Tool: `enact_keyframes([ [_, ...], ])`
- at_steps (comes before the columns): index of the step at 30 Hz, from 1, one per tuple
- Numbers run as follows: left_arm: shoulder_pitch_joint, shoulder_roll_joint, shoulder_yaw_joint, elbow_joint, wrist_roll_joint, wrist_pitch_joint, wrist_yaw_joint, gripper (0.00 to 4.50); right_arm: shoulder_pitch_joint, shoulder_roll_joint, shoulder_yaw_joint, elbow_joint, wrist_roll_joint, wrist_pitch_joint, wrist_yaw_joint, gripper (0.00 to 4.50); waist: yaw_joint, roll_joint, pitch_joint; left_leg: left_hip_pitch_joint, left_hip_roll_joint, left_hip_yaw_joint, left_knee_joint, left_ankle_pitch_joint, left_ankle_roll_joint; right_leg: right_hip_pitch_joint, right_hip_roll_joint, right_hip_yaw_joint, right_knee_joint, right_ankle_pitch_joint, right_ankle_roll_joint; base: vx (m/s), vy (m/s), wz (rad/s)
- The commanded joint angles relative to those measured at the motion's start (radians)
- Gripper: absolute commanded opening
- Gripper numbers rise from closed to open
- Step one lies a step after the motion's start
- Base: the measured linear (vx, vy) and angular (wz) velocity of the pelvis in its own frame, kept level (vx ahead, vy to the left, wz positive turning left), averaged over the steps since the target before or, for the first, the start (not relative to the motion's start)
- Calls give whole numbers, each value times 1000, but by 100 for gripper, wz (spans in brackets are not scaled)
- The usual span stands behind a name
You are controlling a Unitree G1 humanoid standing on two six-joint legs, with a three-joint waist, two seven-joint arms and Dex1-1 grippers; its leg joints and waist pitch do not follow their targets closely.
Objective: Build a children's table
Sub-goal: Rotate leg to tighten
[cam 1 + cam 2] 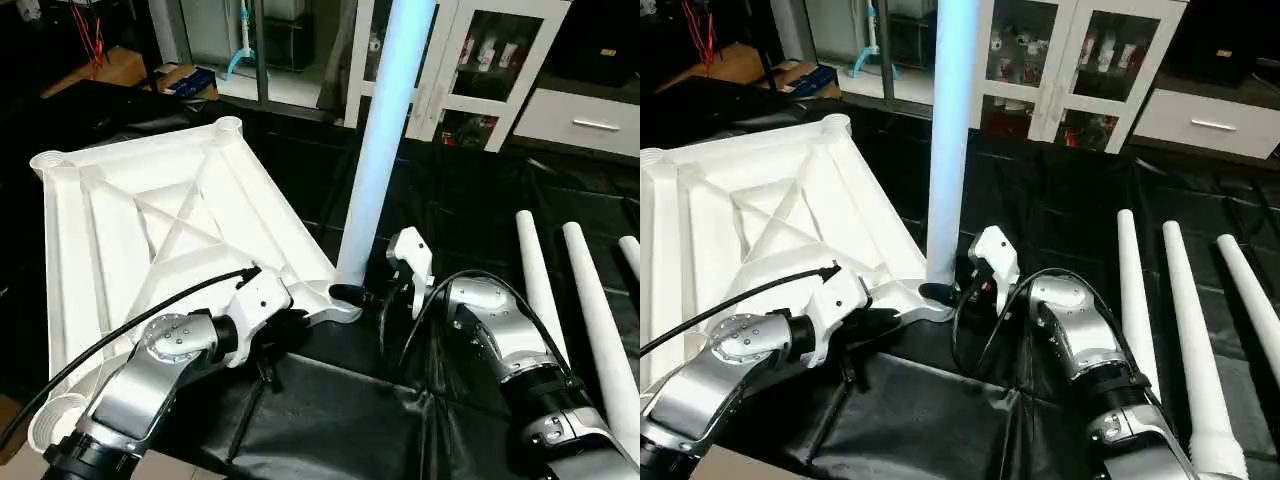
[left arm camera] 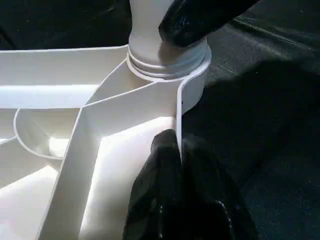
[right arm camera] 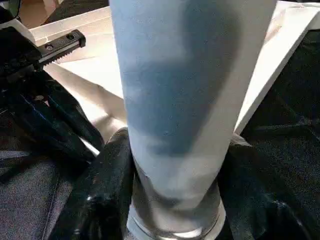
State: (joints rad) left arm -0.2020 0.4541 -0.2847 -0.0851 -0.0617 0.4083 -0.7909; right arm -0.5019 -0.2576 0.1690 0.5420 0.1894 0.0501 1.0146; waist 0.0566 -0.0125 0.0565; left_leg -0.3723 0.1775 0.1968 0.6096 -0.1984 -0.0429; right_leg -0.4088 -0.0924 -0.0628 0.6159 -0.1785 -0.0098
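here, from the head, the table top [image 1: 150, 230] lies ribs-up on black cloth [image 1: 330, 420], 1 leg [image 1: 385, 130] upright in its near corner socket, 3 legs [image 1: 1185, 330] lying right. left wrist: left gripper [image 2: 180, 165] pinches the top's rim. right wrist: right gripper [image 3: 175, 175] clasps the leg's base.

Light falls from above, so the white top [image 1: 150, 215] glares against the dim black cloth [image 1: 470, 200]. The upright leg [image 3: 180, 95] between the right gripper's fingers [image 3: 107, 185] looks bluish, shaded down one side. Close to the lens, those fingers are soft.
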Motion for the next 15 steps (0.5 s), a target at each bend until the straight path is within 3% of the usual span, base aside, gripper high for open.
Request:
enact_keyframes([
  [1,-19,-8,-23,-37,-15,-27,-30,0,-9,-20,-26,13,-5,6,-29,210,-5,14,-73,18,52,-22,-73,-147,45,51,-47,44,-52,-43,-276,0,0,0],
  [6,-22,-14,-27,-26,-16,-31,-31,0,19,-18,-24,-12,-8,14,-39,194,-4,7,-73,18,53,-21,-72,-138,51,51,-48,46,-52,-59,-269,0,0,0],
  [9,-29,-32,-25,-8,-8,-17,-4,0,0,20,-40,42,-48,-14,-171,193,-6,2,-70,16,53,-20,-73,-142,51,49,-48,46,-56,-89,-262,0,0,0],
  [10,-29,-32,-25,-8,-8,-17,-4,0,0,20,-40,42,-48,-14,-171,193,-7,5,-68,16,53,-20,-75,-152,44,47,-49,46,-58,-110,-259,0,0,0],
  [13,-78,-94,-18,80,52,36,123,0,-54,81,-83,155,-124,-29,-492,192,-25,1,-61,19,50,-23,-83,-223,-11,42,-50,47,-71,-243,-226,0,0,0],
  [15,-111,-132,-4,134,79,50,200,0,-70,101,-101,186,-139,-18,-600,192,-30,1,-65,21,50,-27,-83,-249,-26,45,-53,45,-74,-283,-209,0,0,0],
])
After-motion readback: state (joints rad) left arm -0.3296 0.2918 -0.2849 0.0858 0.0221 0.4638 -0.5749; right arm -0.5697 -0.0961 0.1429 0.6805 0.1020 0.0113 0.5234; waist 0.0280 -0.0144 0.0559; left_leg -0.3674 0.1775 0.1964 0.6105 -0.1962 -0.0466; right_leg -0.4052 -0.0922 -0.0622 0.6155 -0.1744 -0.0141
